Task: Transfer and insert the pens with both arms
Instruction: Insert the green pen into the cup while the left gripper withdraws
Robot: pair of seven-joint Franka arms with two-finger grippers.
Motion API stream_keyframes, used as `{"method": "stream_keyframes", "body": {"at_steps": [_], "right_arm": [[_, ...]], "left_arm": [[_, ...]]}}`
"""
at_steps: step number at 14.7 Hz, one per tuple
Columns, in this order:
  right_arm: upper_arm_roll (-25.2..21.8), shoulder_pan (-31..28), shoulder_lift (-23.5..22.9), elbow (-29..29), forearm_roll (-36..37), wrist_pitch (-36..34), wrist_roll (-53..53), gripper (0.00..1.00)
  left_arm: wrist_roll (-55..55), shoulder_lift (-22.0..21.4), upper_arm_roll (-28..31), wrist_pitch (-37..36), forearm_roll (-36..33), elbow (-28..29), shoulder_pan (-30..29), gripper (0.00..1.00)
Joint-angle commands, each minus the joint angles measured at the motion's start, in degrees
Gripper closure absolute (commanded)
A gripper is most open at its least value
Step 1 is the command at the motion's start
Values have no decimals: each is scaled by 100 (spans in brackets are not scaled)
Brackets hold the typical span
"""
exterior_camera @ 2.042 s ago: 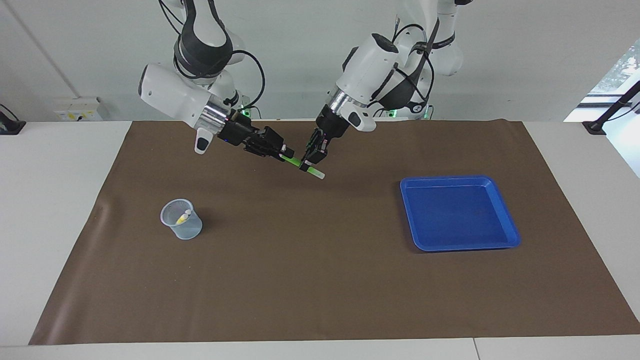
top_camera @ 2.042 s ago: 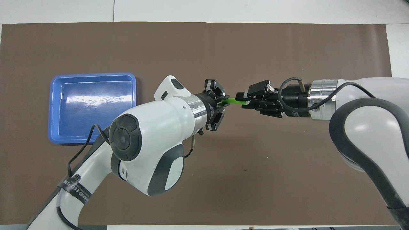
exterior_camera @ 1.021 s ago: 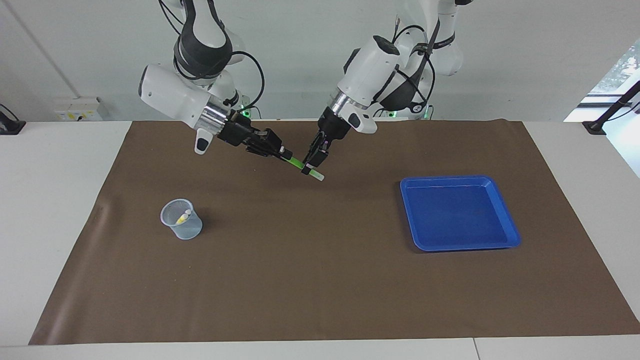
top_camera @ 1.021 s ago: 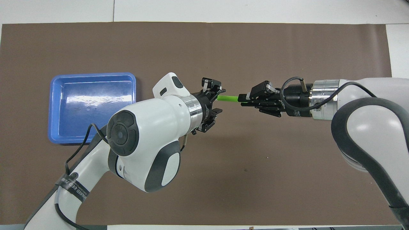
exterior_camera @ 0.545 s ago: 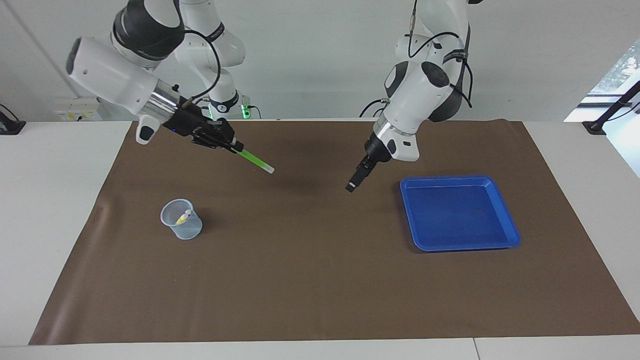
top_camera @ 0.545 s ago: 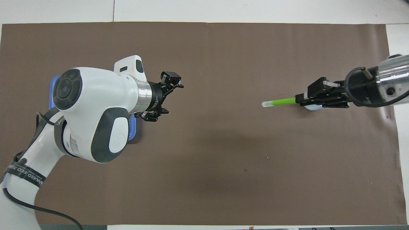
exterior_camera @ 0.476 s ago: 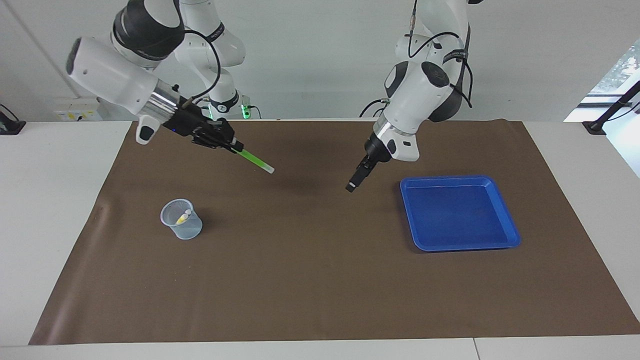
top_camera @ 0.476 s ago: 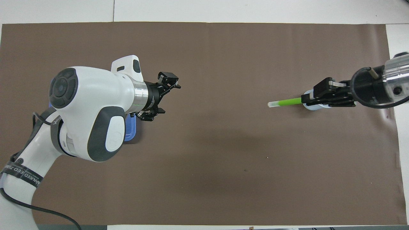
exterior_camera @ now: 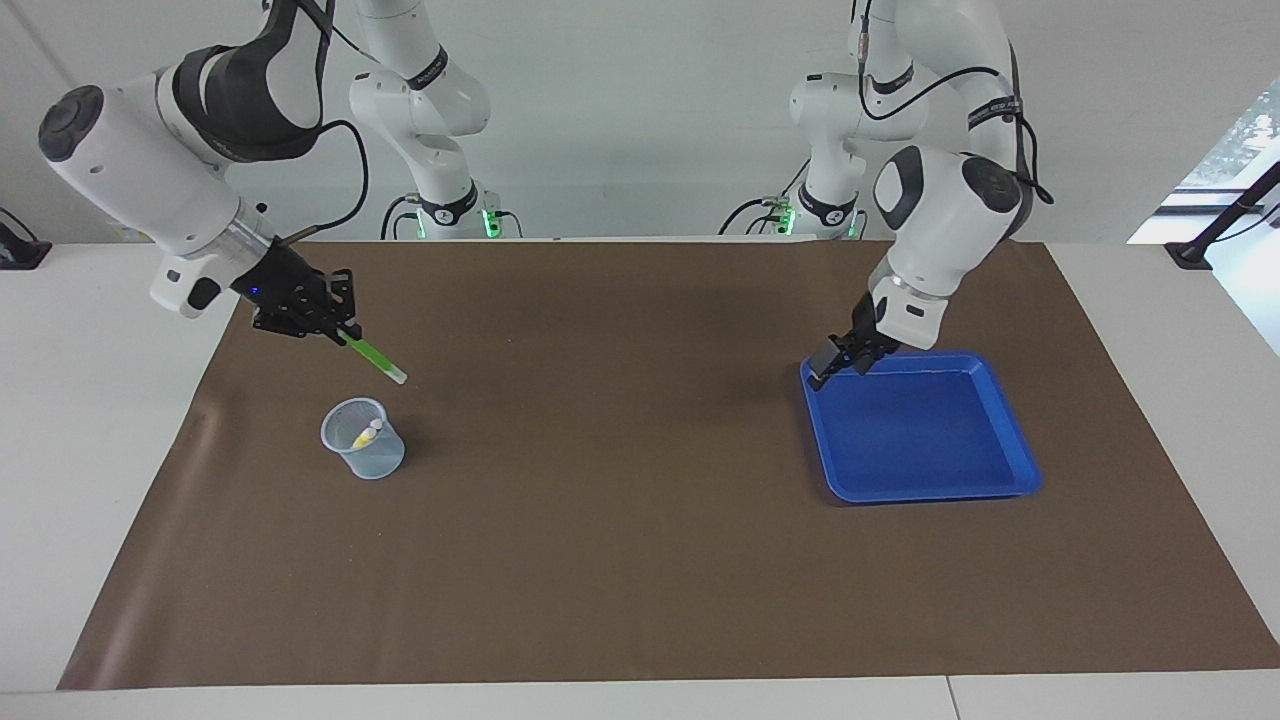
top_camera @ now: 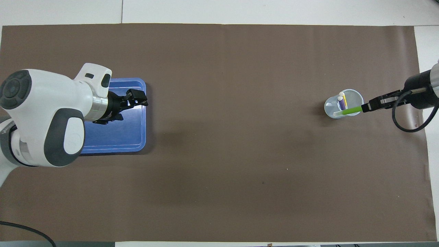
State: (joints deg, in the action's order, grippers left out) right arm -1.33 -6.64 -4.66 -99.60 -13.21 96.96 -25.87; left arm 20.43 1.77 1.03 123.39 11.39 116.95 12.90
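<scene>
- The brown mat (exterior_camera: 640, 560) covers most of the table, and everything else sits on it or hangs over it, so I'm placing things off the clear cup.
- The blue tray (exterior_camera: 1010, 440) is well apart from the cup, down at the left arm's end of the mat.
- The left gripper (exterior_camera: 822, 372) is up in the air over the tray's corner, jaws apart with nothing between them; in the overhead view it sits over the tray (top_camera: 137, 144) as well (top_camera: 139, 99).
- The right gripper (exterior_camera: 335, 325) is raised near the cup, jaws clamped on the green pen.
- The clear cup (exterior_camera: 375, 462) stands at the right arm's end of the mat.
- The green pen (exterior_camera: 378, 358) slants down out of the gripper, pale cap end lowest, just above the cup's rim and not in it.
- 2 pens are already inside the cup: the yellow pen (top_camera: 344, 99) and the purple pen (top_camera: 341, 103), leaning together.
</scene>
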Motion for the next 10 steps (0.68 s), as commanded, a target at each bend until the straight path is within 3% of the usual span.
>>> {"method": "stream_keyframes", "body": {"at_steps": [1,3,6,10], "right_arm": [[72,-460,-289,98,266,287,-916,100],[72,-426,-369,142,275,464,-999,100],[72,-443,-474,160,205,561,-981,100],[81,-417,-422,-24,-94,552,-875,100]], "left_arm": [[-1116,-378,-50,-490,-392,83,-514,0],[-1881,-571,-50,-859,-392,-31,-936,0],[-2524,-599,-50,-2000,-593,-889,-1298,0],[-2737,-537,-50,-2722,-884,-1752,-1325,0]]}}
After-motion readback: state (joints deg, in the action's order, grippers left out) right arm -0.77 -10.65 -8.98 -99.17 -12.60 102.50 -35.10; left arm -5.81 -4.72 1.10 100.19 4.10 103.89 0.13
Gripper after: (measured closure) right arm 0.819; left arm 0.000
